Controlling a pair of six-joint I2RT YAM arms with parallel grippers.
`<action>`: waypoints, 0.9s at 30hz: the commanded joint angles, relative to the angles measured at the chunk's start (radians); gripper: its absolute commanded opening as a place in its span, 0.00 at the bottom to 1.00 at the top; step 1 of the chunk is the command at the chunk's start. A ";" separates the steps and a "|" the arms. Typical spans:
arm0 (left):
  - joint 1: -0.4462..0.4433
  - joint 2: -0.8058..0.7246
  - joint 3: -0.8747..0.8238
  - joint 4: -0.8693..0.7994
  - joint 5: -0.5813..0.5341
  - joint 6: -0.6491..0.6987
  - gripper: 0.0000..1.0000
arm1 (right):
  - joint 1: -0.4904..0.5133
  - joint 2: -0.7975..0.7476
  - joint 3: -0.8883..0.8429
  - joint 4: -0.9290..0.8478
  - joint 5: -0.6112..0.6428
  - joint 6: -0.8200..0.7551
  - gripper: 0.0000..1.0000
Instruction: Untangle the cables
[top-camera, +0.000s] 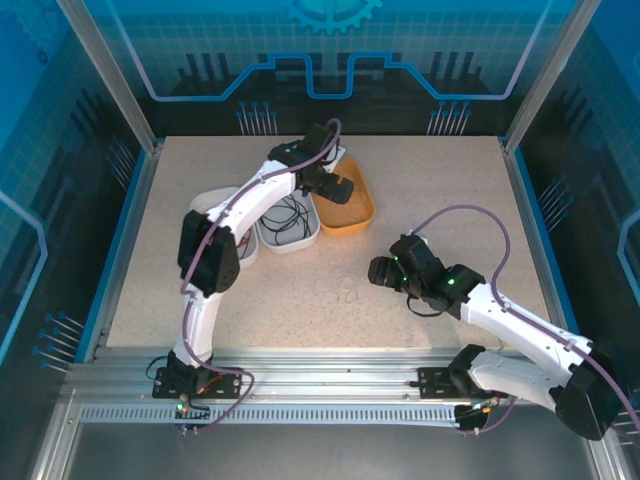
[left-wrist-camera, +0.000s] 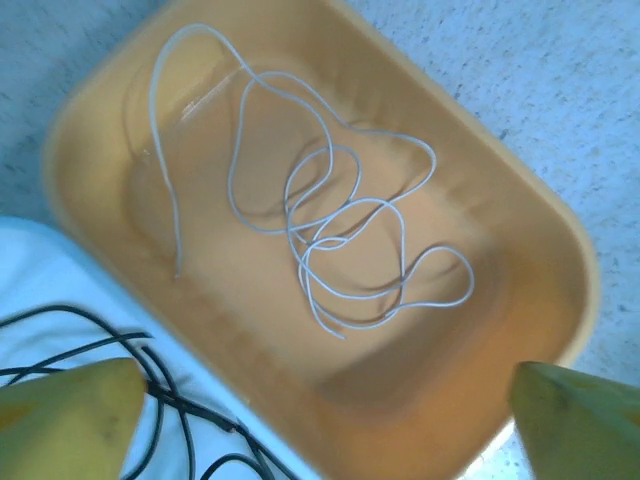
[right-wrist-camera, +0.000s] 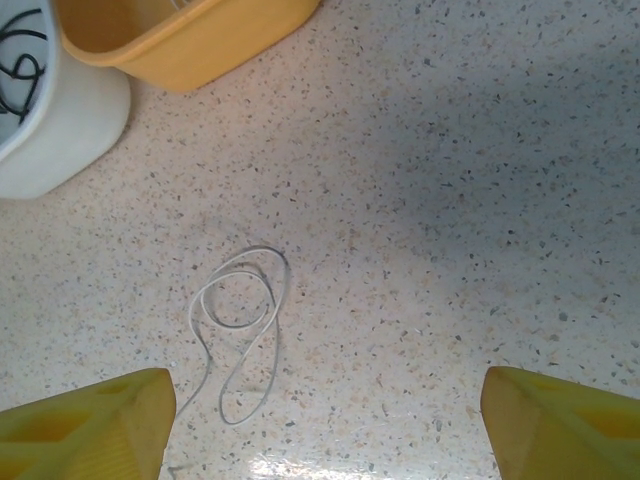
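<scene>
A whitish cable (left-wrist-camera: 330, 230) lies in loose loops on the floor of the orange tray (left-wrist-camera: 560, 250). My left gripper (left-wrist-camera: 330, 430) hangs over that tray's near rim, its jaws wide apart with nothing between them; from above it (top-camera: 338, 186) sits over the orange tray (top-camera: 366, 214). Black cables (left-wrist-camera: 150, 400) lie tangled in the white tray (left-wrist-camera: 40, 280) beside it. A second whitish cable (right-wrist-camera: 240, 330) lies looped on the bare tabletop just left of my open right gripper (right-wrist-camera: 325, 430). In the top view that gripper (top-camera: 380, 272) hovers right of the cable (top-camera: 345, 295).
Two white trays (top-camera: 305, 238) (top-camera: 248, 250) stand side by side left of the orange one, the nearer holding black cables (top-camera: 290, 215). The right wrist view catches the orange tray's corner (right-wrist-camera: 180, 45) and a white tray (right-wrist-camera: 60, 130). Speckled table (top-camera: 250, 310) spreads in front.
</scene>
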 joint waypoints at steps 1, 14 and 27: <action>0.003 -0.187 -0.126 0.117 -0.031 -0.035 0.99 | 0.022 0.037 0.026 -0.019 0.016 -0.007 0.80; 0.063 -0.733 -0.786 0.516 -0.089 -0.176 0.99 | 0.099 0.212 0.129 -0.030 0.038 -0.031 0.80; 0.068 -1.117 -1.187 0.586 -0.157 -0.270 0.99 | 0.202 0.439 0.310 -0.134 0.044 -0.059 0.78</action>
